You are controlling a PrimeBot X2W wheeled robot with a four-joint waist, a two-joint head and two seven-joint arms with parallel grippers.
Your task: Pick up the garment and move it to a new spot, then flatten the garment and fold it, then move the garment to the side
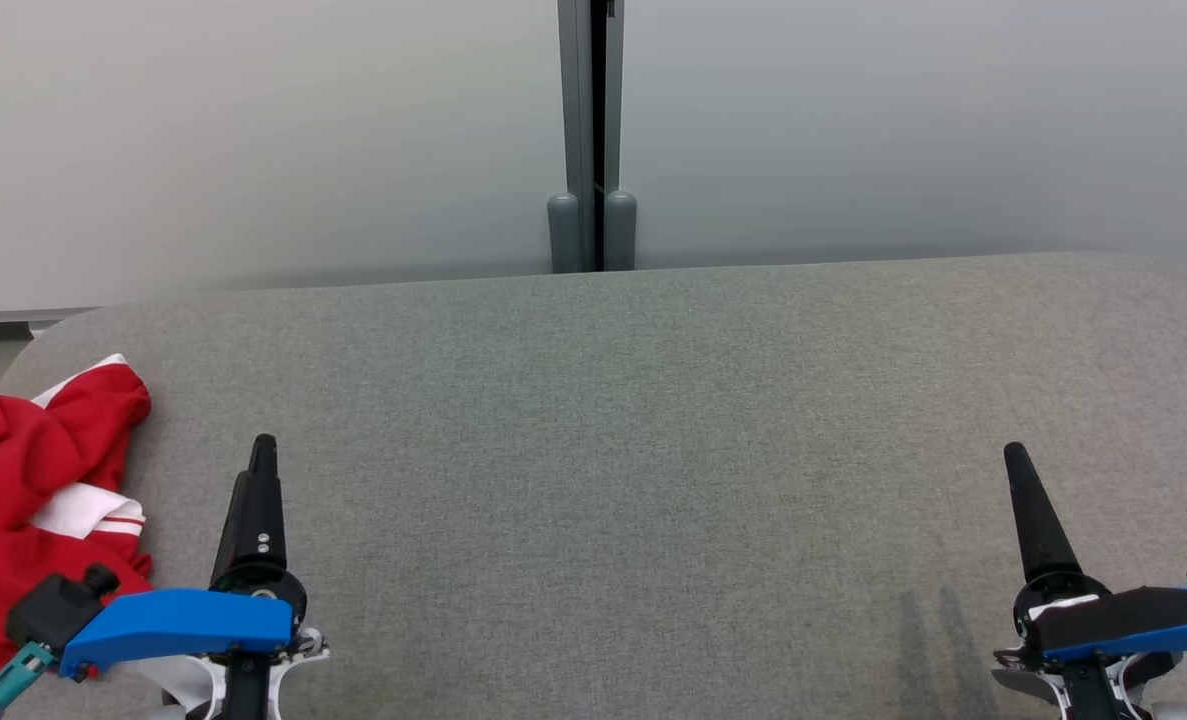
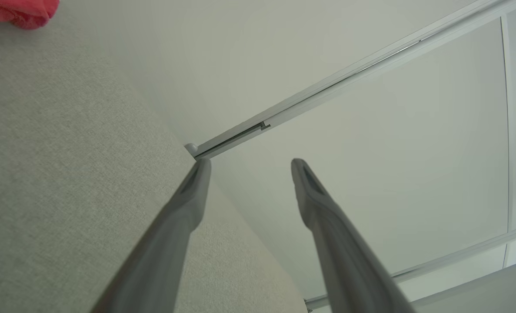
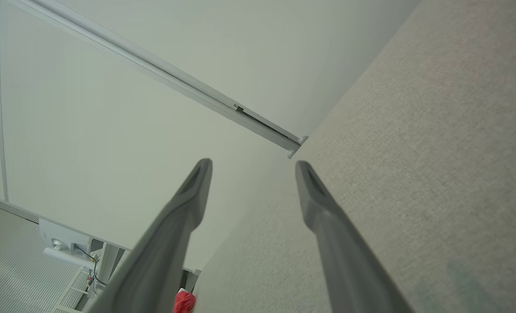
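At the near edge the left jaws stand spread and empty, pointing across the grey tabletop point(image 1: 653, 450). The right jaws, well apart at the near right, are spread and empty too. The crumpled red-and-white garment point(image 1: 23, 480) lies at the tabletop's left edge, just beside the left jaws. Beyond the far edge stand pale wall panels point(image 1: 253, 130).

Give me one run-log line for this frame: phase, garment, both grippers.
phase: pre-pick | garment: crumpled, red-and-white, left end of table, not gripped | left gripper: open, empty, beside garment | right gripper: open, empty, far right
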